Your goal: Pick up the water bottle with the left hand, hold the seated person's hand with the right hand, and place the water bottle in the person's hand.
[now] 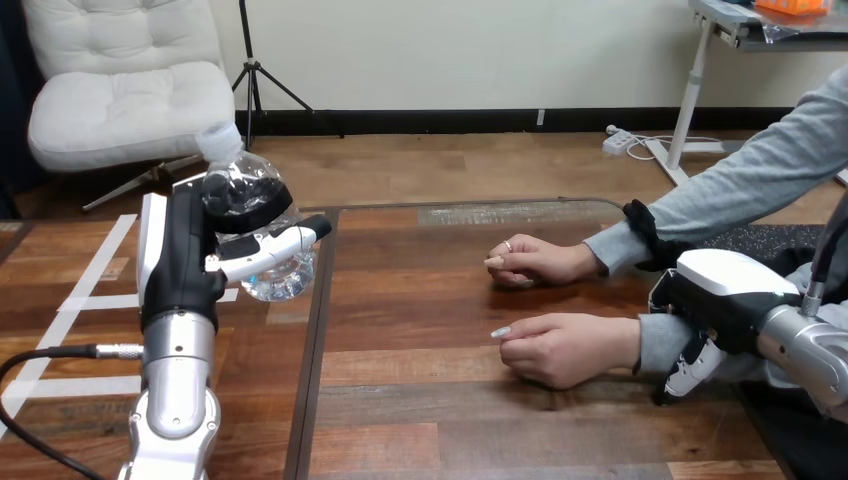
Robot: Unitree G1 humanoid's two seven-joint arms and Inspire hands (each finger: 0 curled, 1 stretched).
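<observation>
1. silver left forearm (175, 400) reaches up from 7 o'clock over the tabletop (420, 400).
2. left hand (185, 260), at 9 o'clock, is clasped round the water bottle (255, 200), whose cap tilts toward 11 o'clock.
3. right hand (725, 290), at 3 o'clock, sits over the grey sleeve (655, 340) behind the person's nearer hand (565, 348); cannot tell whether it grips.
4. person's farther hand (540, 262) rests on the tabletop, just toward 12 o'clock of the nearer one.

Left robot hand (180, 262) curled, forearm (176, 385) extended
</observation>
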